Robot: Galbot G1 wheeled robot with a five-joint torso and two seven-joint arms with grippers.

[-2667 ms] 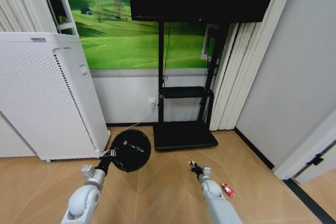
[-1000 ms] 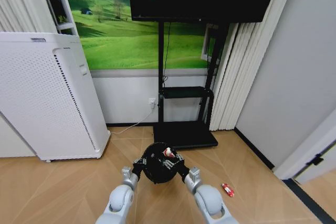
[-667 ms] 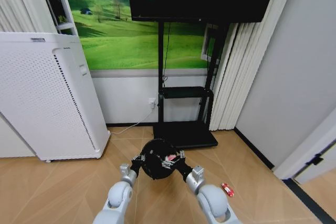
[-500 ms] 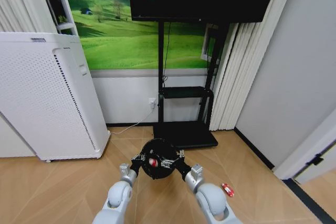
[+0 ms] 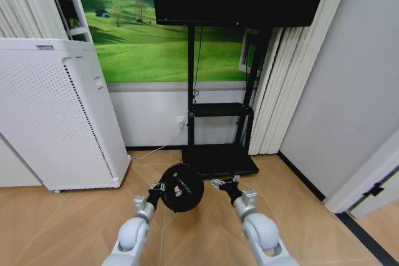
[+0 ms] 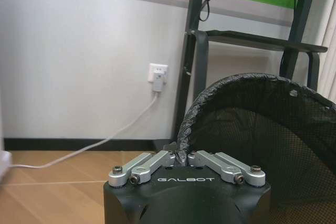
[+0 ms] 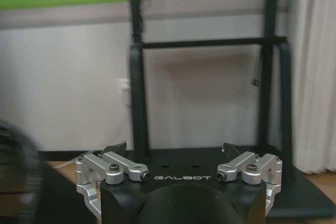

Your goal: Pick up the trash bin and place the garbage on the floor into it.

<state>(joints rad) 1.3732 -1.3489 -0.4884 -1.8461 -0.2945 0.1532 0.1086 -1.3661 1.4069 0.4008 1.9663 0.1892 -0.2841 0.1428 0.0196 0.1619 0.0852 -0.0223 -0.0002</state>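
The black round trash bin (image 5: 181, 186) hangs tilted above the floor (image 5: 187, 235), its dark mouth turned toward the head camera. My left gripper (image 5: 156, 189) is shut on its rim; the left wrist view shows the fingers (image 6: 157, 159) pinching the bag-lined edge of the trash bin (image 6: 252, 129). A bit of garbage with green on it (image 5: 181, 189) lies inside. To the right of the bin my right gripper (image 5: 222, 184) is open with nothing in it, and its jaws stand wide apart in the right wrist view (image 7: 175, 151).
A tall white perforated appliance (image 5: 56, 116) stands at the left. The black TV stand's base (image 5: 218, 160) lies just beyond the bin. A white cable runs from a wall socket (image 6: 157, 73). Curtains (image 5: 274, 91) and a grey wall close the right side.
A red-and-white piece held over the bin has dropped inside. My right gripper has opened and drawn back to the right. The bin has shifted slightly left.
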